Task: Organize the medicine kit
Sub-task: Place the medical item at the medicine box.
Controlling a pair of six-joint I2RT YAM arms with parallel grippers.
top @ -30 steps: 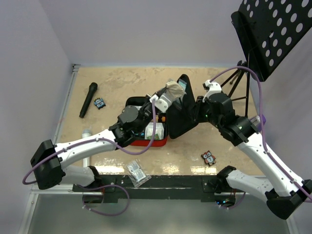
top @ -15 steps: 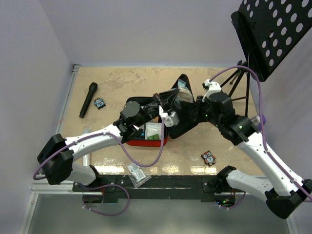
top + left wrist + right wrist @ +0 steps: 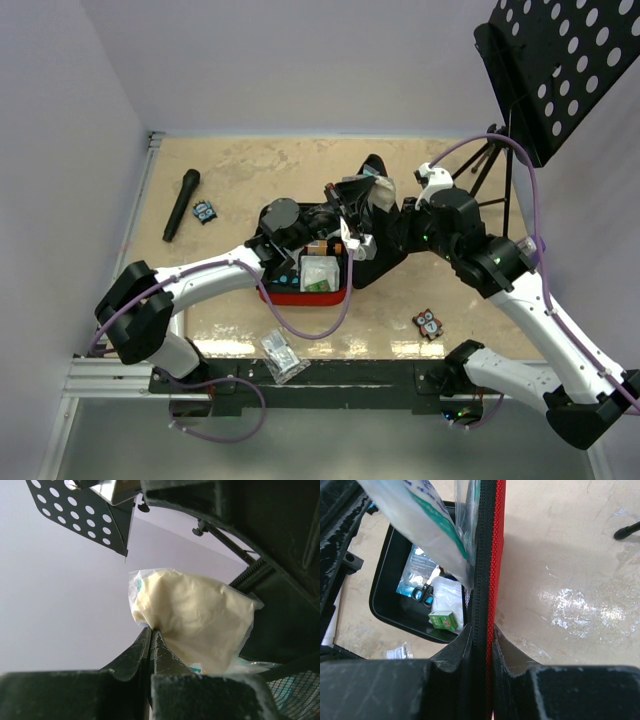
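We see one tan table (image 3: 250, 170) and one black perforated music stand (image 3: 560, 60) at its far right corner. One medicine kit (image 3: 300, 296) lies open at the middle of the table, between the two arms. Its shell is red, with black lining and a black zipper edge. Its lid (image 3: 499, 555) stands upright. The right gripper (image 3: 482, 635) is clamped on the lid's zipper edge. The left gripper (image 3: 151, 632) pinches one clear pouch (image 3: 195, 620) with cream filling, held against the lid's inner side. In the base we count one green box (image 3: 443, 620), one pair of blue-handled scissors (image 3: 420, 594) and some white packets. Outside the kit we count one black microphone (image 3: 181, 205) at the left, one clear packet (image 3: 280, 355) at the near edge, and two small trinkets: a blue one (image 3: 205, 211) just beside the microphone and a brown one (image 3: 429, 322) at the near right.
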